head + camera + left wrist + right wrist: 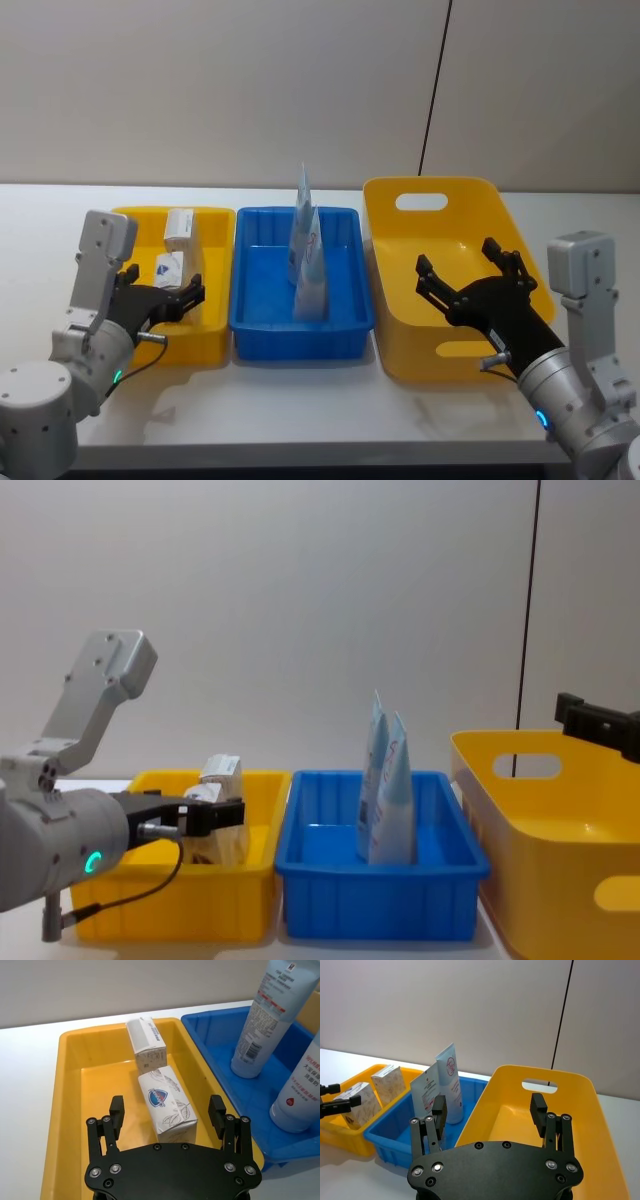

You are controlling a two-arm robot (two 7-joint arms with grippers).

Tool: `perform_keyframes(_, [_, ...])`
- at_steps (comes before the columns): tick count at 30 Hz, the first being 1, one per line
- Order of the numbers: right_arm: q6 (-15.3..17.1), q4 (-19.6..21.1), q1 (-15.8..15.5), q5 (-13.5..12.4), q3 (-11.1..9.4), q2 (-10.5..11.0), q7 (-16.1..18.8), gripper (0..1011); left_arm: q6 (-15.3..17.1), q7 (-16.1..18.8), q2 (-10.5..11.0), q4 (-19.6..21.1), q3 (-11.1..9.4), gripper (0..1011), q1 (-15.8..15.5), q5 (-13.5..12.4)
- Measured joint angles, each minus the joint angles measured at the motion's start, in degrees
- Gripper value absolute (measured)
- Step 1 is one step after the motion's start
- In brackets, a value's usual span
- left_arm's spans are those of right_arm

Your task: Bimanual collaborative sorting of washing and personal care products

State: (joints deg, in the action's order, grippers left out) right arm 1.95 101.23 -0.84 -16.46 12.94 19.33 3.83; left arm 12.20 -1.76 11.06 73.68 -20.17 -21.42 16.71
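The sorting looks nearly or wholly done, since all four products sit in bins. In the head view, the small yellow plastic bin (205,345) lies at 9 o'clock of the blue plastic bin (300,343). It holds the white box-like pack printed with grey-brown roses (162,1097), with the small beige speckled box (146,1045) just beside it at 12 o'clock. The two tall pale-blue and white squeeze tubes stand upright in the blue bin, one at 12 o'clock of the other. The large yellow handled bin (420,365), at 3 o'clock, has a bare floor.

The left gripper (193,292) hovers spread wide over the rose pack and holds nothing. Whether it is about to grasp or has just let go is unclear. The right gripper (488,1105) hangs spread and unladen over the large bin.

Count: one pack, one box, two tubes, three bins.
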Motion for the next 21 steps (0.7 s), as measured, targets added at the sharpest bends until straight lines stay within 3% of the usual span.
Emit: perform_keyframes(21, [0.00, 0.00, 0.00, 0.00, 0.00, 0.00, 0.00, 1002, -1.63, -1.10, -2.43, -6.48, 2.38, 1001, -2.05, 1.31])
